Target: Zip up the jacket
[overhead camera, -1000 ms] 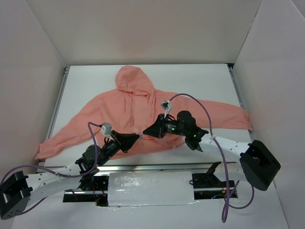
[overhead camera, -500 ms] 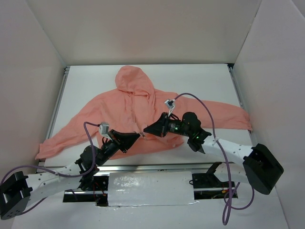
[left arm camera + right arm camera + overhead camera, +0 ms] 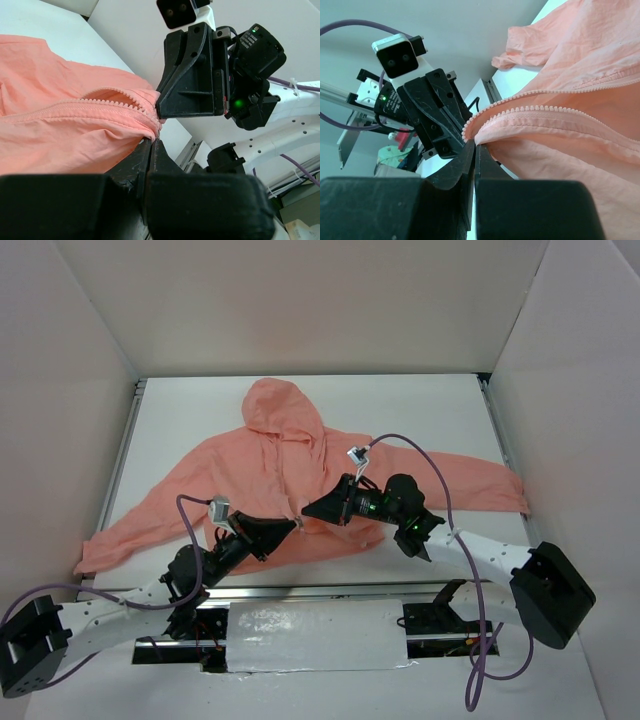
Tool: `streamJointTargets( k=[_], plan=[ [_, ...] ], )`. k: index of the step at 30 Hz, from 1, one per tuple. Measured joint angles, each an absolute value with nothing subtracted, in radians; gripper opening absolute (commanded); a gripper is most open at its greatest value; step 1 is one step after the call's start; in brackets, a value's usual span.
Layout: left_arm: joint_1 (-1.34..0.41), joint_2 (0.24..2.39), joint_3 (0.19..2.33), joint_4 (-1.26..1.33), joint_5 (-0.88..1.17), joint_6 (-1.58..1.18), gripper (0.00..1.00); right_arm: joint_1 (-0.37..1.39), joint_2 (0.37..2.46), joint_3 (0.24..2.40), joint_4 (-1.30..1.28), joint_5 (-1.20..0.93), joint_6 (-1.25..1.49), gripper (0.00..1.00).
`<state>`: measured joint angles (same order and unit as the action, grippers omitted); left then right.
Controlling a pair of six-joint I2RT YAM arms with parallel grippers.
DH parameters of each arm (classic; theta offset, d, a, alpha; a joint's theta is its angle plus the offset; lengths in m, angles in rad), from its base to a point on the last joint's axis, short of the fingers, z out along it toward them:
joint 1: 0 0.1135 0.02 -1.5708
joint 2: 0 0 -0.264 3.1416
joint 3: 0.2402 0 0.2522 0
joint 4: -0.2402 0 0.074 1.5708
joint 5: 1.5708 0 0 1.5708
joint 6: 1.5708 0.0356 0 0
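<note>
The salmon-pink hooded jacket (image 3: 270,465) lies flat on the white table, hood at the far side, sleeves spread left and right. Its front zipper (image 3: 298,480) runs down to the near hem. My left gripper (image 3: 294,524) and right gripper (image 3: 305,512) meet tip to tip at the bottom of the zipper. In the left wrist view my left gripper (image 3: 152,141) is shut on the hem corner beside the zipper teeth (image 3: 117,101). In the right wrist view my right gripper (image 3: 474,145) is shut on the other hem corner below the open zipper teeth (image 3: 530,110).
White walls enclose the table (image 3: 420,410) on three sides. A metal rail (image 3: 330,588) runs along the near edge, with a foil-wrapped block (image 3: 315,638) between the arm bases. Purple cables (image 3: 420,455) loop above both arms.
The right gripper has risen slightly; its cable loop looks about the same. The left gripper stays at the zipper's bottom. The jacket has barely moved.
</note>
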<state>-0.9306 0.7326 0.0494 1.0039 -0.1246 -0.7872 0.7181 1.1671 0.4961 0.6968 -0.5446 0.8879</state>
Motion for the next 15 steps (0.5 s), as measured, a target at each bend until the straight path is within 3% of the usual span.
streamJointTargets(
  k=[15],
  plan=[
    [-0.926,0.815,0.049,1.077,-0.046,-0.762,0.00,0.708,1.172,0.465,0.722,-0.553,0.898,0.00]
  ],
)
